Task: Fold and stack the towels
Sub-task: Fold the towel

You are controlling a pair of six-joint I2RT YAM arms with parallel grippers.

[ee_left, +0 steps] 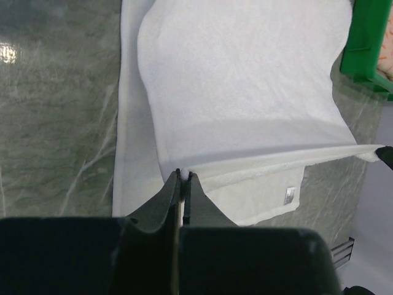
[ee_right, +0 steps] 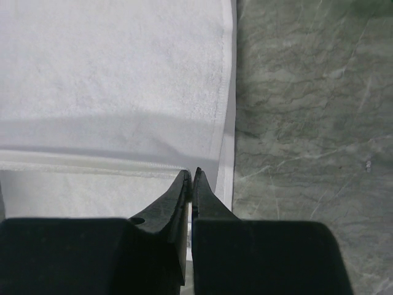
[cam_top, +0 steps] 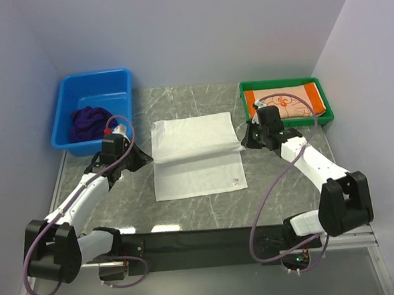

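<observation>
The white towel (cam_top: 196,154) lies in the middle of the table, and one hem is lifted off it as a taut line between my two grippers. My left gripper (cam_top: 147,161) (ee_left: 183,174) is shut on the left end of that hem. At the right end, my right gripper (cam_top: 245,143) (ee_right: 190,173) is shut on the hem's corner. The towel's raised part (ee_left: 239,92) curves back toward the far side, while its near part (ee_left: 258,196) rests flat with a small label showing. The dark purple towel (cam_top: 88,123) sits bunched in the blue bin. The orange printed towel (cam_top: 284,102) lies folded in the green tray.
The blue bin (cam_top: 93,87) stands at the far left of the grey marble table (cam_top: 201,214), close behind my left wrist. The green tray (cam_top: 325,116) (ee_left: 368,43) stands at the far right, just behind my right wrist. White walls close in the sides and back.
</observation>
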